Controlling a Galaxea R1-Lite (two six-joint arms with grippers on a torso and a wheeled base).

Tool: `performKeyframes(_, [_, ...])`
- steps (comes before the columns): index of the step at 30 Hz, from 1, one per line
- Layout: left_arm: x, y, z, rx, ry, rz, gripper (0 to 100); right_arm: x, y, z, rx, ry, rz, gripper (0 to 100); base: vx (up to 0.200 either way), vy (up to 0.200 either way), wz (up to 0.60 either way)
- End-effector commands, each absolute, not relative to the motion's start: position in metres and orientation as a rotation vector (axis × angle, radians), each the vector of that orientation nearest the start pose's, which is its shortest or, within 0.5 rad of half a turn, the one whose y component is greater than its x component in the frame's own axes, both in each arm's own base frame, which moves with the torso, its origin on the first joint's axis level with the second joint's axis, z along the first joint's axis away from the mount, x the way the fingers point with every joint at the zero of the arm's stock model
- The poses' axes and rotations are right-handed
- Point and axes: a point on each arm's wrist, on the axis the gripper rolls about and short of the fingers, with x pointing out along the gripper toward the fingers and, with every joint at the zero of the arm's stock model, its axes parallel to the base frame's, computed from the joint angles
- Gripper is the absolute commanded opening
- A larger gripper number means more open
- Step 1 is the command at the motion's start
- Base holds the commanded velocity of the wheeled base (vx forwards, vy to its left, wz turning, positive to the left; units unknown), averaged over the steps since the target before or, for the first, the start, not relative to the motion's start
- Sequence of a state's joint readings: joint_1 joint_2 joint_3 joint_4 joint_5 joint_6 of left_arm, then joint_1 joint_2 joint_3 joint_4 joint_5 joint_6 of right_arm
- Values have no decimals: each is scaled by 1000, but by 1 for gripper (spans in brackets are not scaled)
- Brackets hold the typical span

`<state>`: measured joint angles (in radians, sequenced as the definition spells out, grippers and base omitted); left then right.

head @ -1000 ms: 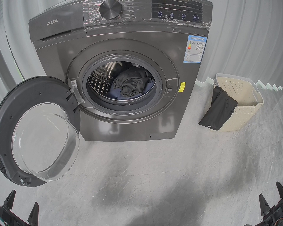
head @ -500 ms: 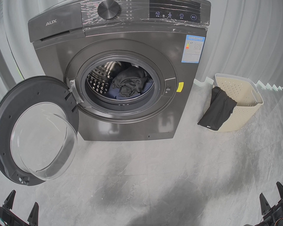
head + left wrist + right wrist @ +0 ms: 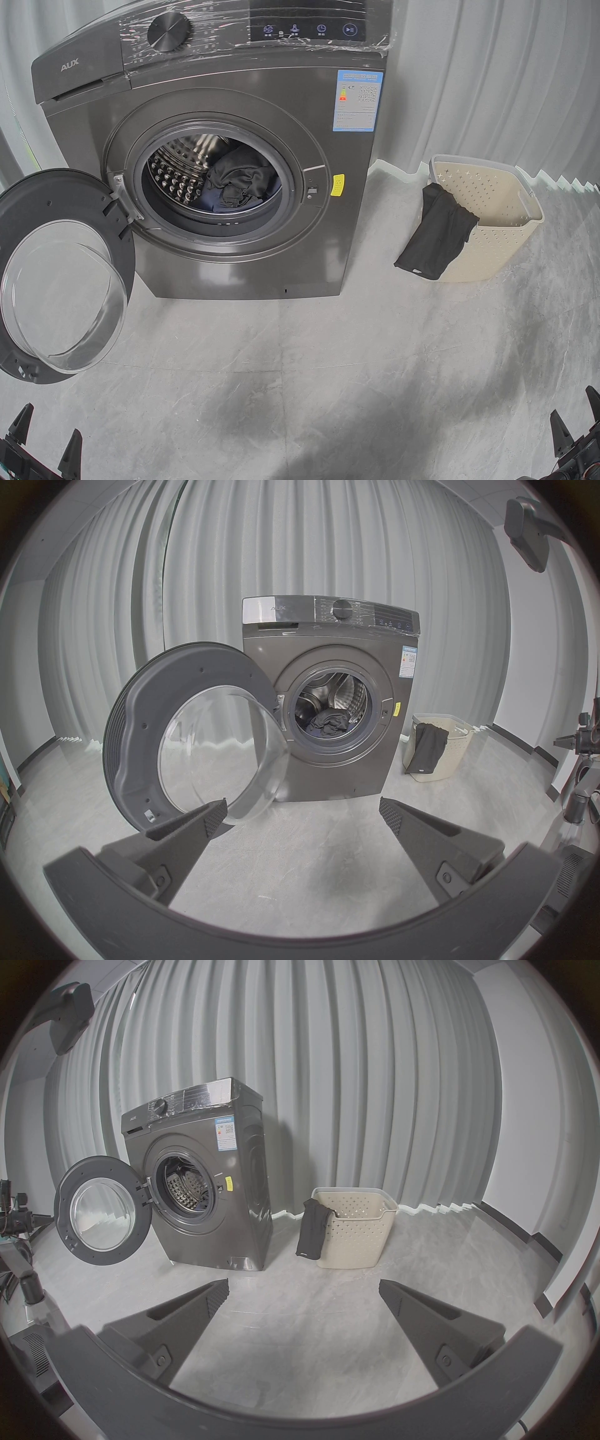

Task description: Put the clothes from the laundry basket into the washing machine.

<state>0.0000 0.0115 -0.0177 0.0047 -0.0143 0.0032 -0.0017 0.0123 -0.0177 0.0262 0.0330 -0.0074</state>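
Dark clothes (image 3: 239,181) in washing machine (image 3: 250,275), partly behind its rim

Bright, even, diffuse throughout; shadows soft-edged. Streaky glare on the plastic film (image 3: 206,28) over the washing machine (image 3: 250,94) panel, glints on the drum (image 3: 178,172), dim deeper in. Soft sheen across the floor (image 3: 387,350), faint shade beside the laundry basket (image 3: 494,244). Heavy bowing of the curtain (image 3: 375,1085) folds and black corners in both wrist views.
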Motion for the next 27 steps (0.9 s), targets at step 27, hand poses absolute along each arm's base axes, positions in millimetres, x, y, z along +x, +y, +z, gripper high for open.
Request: performKeyframes(27, [-23, 0, 76, -26, 2, -9, 100, -23, 1, 75, -7, 18, 32, 100, 141, 0, 0])
